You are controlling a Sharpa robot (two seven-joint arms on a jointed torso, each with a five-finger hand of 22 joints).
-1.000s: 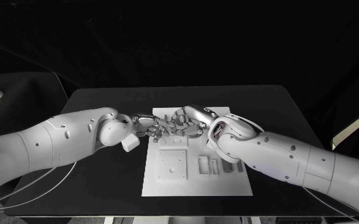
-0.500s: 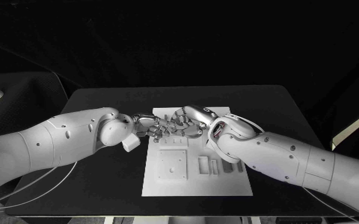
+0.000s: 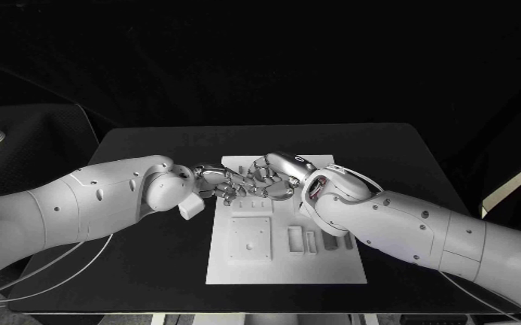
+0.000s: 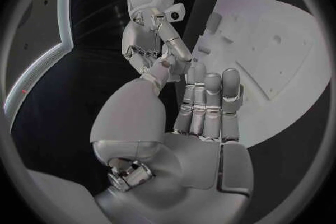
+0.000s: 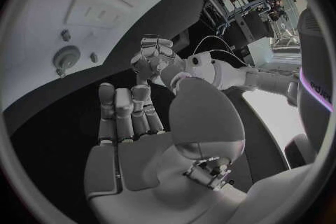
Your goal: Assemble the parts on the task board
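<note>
White task board [image 3: 284,253] lies mid-bench [image 3: 141,152]; both hands meet fingertip to fingertip over its far end, left hand [image 3: 217,183] and right hand [image 3: 274,175] equally near, fingers curled side by side; whether they pinch a part cannot be told

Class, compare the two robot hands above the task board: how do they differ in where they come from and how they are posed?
The left robot hand reaches in from the board's left side, the right robot hand from its right. The left sits lower, well above the task board surface; the right's knuckles arch higher. Both are silver and meet over the board's far end. Whether either holds a part cannot be told.
</note>
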